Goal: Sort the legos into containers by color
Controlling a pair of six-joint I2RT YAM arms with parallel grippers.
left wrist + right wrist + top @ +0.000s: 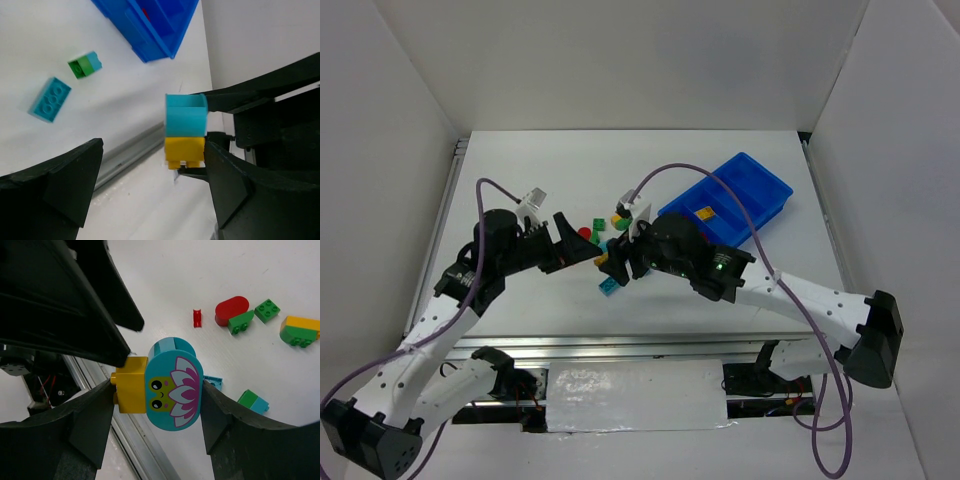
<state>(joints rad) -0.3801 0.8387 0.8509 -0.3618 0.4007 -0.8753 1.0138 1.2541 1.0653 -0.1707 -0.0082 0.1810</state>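
My right gripper [156,390] is shut on a two-brick stack held above the table: a rounded teal lego [175,390] with a flower face, joined to a yellow lego [131,385]. The left gripper [152,167] stands open around the yellow end [185,150], whose side lies against its right finger [235,185]; its left finger is well apart. The teal part [186,117] sits above the jaws. In the top view both grippers meet mid-table, left [578,245] and right [615,262]. The blue tray [765,175] of containers lies at the back right, a yellow piece [704,212] in one compartment.
Loose legos lie on the table: a flat teal brick [50,99], a green-and-teal pair [84,65], a red rounded brick [231,310], a small red piece [197,318], two green bricks [267,310], a yellow-and-green pair [299,331]. The table's metal front rail [130,150] runs below.
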